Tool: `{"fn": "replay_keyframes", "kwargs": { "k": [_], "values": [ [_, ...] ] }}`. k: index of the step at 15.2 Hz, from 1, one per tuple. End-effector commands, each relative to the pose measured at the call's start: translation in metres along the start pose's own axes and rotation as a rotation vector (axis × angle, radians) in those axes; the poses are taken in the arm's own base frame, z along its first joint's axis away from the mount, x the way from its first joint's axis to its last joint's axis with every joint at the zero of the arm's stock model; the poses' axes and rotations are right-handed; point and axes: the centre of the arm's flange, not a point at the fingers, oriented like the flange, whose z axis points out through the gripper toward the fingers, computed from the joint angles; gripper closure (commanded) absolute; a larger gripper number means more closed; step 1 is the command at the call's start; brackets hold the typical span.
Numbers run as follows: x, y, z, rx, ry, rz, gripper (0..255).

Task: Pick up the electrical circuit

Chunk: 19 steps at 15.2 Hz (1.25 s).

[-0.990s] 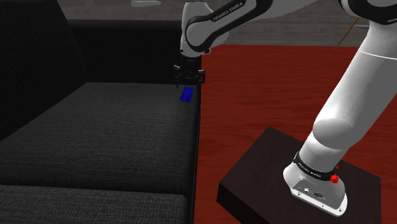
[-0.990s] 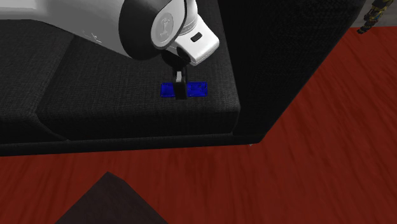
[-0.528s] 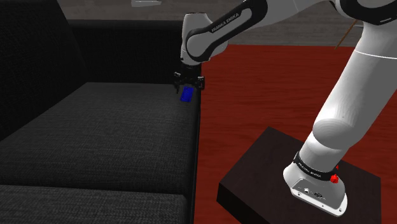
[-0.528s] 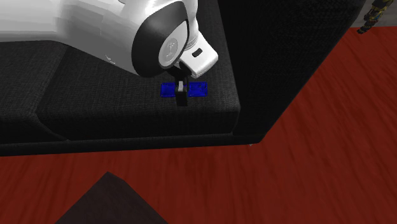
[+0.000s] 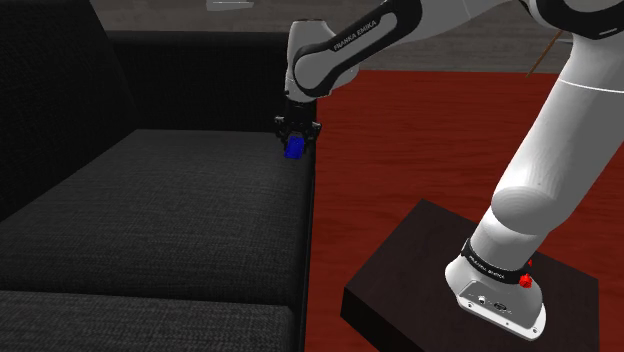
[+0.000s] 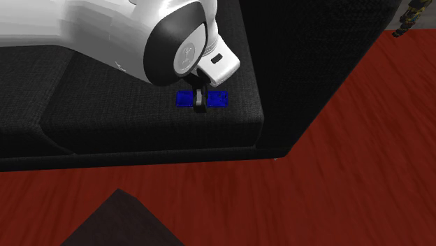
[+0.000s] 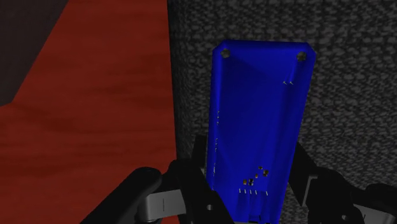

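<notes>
Pinching the blue board [image 7: 261,114] near its middle, the gripper [image 7: 254,170] sits at the sofa [image 5: 180,220] edge; its hold looks narrow, so lifting may let the board pivot or slip.

In the shoulder view the sofa seat [image 5: 180,220] takes up the left and centre of the frame, with its backrest [image 5: 50,100] at the upper left. The circuit board [image 5: 294,150] lies on the seat by its right edge, upper centre. The gripper [image 5: 296,138] is directly above it, fingers clasping the board's sides. The floor [image 5: 400,150] lies right of the seat, and the stand [image 5: 420,270] sits on it at the lower right
</notes>
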Motion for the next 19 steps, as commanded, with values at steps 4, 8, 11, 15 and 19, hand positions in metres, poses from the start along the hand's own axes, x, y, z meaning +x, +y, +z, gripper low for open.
{"fn": "replay_keyframes", "kwargs": {
  "k": [4,8,11,15,19],
  "values": [
    [0.0,-0.004,-0.008,0.001,-0.002,-0.002,255],
    [0.0,-0.006,-0.029,0.001,-0.002,-0.001,255],
    [0.001,-0.008,-0.044,0.001,-0.002,-0.001,255],
    [0.001,-0.011,-0.065,0.001,-0.002,-0.001,255],
    [0.001,-0.013,-0.077,0.001,-0.002,-0.001,255]
  ]
}}
